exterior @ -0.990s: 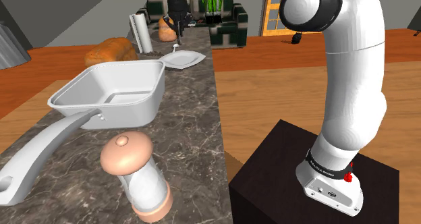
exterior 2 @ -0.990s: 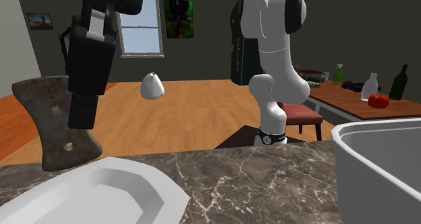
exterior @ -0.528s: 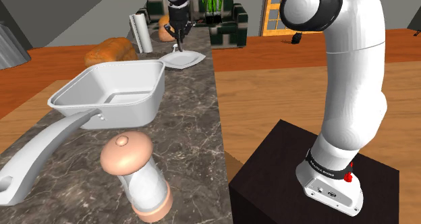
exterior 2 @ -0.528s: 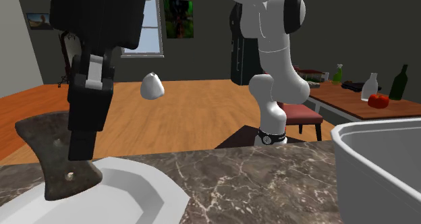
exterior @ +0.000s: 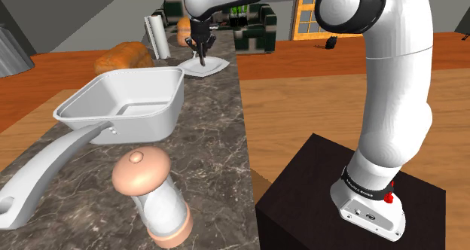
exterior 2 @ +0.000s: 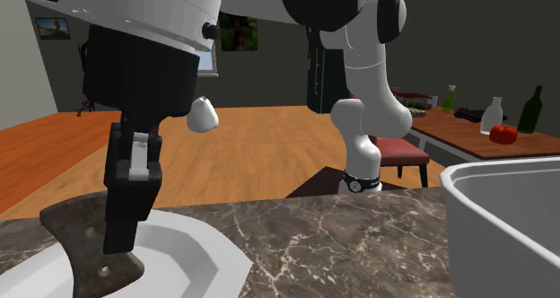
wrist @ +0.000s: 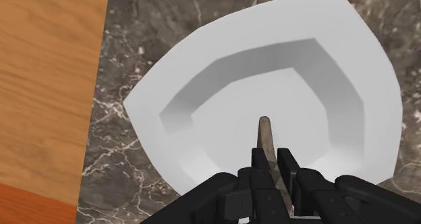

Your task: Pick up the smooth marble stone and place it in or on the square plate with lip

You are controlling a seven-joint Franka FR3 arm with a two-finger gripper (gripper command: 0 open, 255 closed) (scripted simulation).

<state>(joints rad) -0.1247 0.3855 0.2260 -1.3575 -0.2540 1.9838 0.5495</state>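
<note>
Gripper (wrist: 272, 163) | you are clasping the stone (wrist: 266, 136) edge-on | holding it over the hollow of the plate (wrist: 169, 79), seemingly for release within the lip

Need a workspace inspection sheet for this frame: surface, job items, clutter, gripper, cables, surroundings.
Surface: dark veined marble counter.
Job's things: flat grey-brown stone held upright over white square lipped plate; contact unclear.
Clutter: white long-handled square pan, peach-capped jar, brown loaf, white paper-towel roll.
Gripper: black gripper shut on the stone.
Cables: nothing seen.
Surroundings: wood floor, dark sofa.
</note>
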